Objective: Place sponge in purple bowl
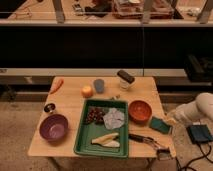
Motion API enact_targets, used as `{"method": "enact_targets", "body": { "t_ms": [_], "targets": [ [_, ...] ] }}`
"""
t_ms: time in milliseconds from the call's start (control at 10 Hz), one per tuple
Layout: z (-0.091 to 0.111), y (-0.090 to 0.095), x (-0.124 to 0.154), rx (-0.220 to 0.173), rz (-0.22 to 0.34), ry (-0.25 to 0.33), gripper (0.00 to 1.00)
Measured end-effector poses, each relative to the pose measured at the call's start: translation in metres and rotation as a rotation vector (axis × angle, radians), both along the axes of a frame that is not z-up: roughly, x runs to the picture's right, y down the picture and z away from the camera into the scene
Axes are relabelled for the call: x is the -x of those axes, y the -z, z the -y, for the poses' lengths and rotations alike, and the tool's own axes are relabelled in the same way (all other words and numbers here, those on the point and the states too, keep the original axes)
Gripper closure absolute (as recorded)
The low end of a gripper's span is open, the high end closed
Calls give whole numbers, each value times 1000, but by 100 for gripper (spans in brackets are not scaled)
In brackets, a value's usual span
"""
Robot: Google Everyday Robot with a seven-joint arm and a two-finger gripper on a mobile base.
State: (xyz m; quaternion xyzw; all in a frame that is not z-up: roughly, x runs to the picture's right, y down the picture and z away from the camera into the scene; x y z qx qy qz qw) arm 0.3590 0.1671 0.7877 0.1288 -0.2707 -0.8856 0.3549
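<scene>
Gripper (171, 120) is positioned at the right edge of the tabletop, right at the sponge (160, 125); whether it is wide, narrow or holding cannot be told. Sponge is near the front-right corner, beside the orange bowl (140, 111). Purple bowl (53, 128) stands near the front-left corner, well apart.

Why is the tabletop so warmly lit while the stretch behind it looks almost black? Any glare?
Camera view: warm light tints the table orange, while the counter front behind it sits in deep shadow. No harsh glare shows; the purple bowl has only a soft sheen. The gripper, right at the sponge at the table's edge, is pale and brightly lit.
</scene>
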Motion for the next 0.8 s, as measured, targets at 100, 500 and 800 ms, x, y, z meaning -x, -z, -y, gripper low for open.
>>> {"method": "enact_targets", "body": {
  "t_ms": [100, 500, 800],
  "targets": [
    [8, 9, -3, -10, 7, -11, 100],
    [36, 42, -15, -44, 19, -31, 100],
    [56, 57, -21, -70, 31, -79, 100]
  ]
}}
